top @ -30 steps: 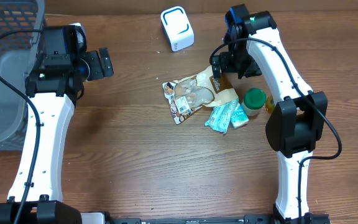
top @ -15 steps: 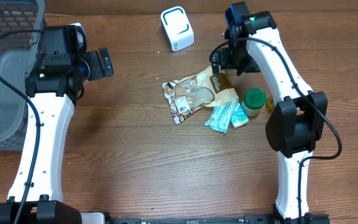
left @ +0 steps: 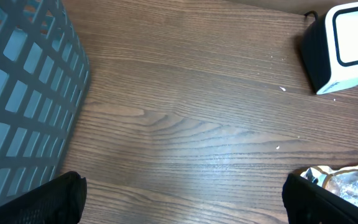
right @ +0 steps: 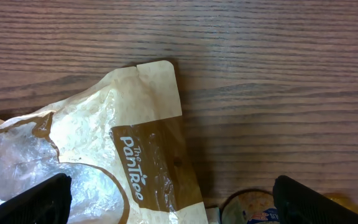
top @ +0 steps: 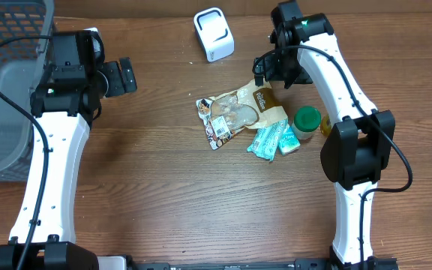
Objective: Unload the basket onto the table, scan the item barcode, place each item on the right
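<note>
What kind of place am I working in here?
Most likely a mock checkout station on a wooden table. A small white barcode scanner stands at the back, a pile of packaged groceries lies near the centre, and a grey mesh basket sits at the left edge.

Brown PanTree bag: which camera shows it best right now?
Right wrist: the brown bag fills the lower left, logo readable. Overhead shows it small, near the right arm. Left wrist shows only a crinkled packet edge at bottom right; cannot tell whose.
</note>
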Controlling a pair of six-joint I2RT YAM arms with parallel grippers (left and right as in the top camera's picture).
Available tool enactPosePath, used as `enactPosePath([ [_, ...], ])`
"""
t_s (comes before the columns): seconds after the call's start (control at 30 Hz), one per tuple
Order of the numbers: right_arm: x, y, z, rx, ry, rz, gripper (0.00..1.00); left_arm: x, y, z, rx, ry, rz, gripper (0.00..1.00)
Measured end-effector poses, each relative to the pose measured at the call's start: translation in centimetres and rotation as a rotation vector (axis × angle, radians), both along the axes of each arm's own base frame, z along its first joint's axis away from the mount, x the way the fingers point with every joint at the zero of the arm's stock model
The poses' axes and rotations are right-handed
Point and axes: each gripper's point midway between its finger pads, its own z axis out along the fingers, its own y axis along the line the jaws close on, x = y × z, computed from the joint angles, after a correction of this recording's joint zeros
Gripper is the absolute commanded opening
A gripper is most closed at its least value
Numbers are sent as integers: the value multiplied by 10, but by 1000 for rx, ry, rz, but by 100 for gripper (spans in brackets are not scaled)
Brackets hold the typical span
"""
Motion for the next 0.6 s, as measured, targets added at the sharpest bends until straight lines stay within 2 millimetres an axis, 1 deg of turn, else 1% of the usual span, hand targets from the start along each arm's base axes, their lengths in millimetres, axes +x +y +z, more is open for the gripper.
enactPosePath([
  [0.3, 0, 0, 1, 0, -1, 1, 100, 0, 0, 0, 0, 0, 0, 100],
  [0.4, 0, 0, 9, 5, -18, 1, 100, 0, 0, 0, 0, 0, 0, 100],
  [0.43, -1, 1, 13, 6, -26, 2, 100, 0, 0, 0, 0, 0, 0, 100],
  [0.5, -3, 0, 30, 15, -58, 2, 100, 0, 0, 0, 0, 0, 0, 100],
  [0.57, -5, 0, 55, 28, -108, 3, 100, 0, 0, 0, 0, 0, 0, 100],
  [0.6, -6, -1, 73, 38, -147, 2, 100, 0, 0, 0, 0, 1, 0, 100],
])
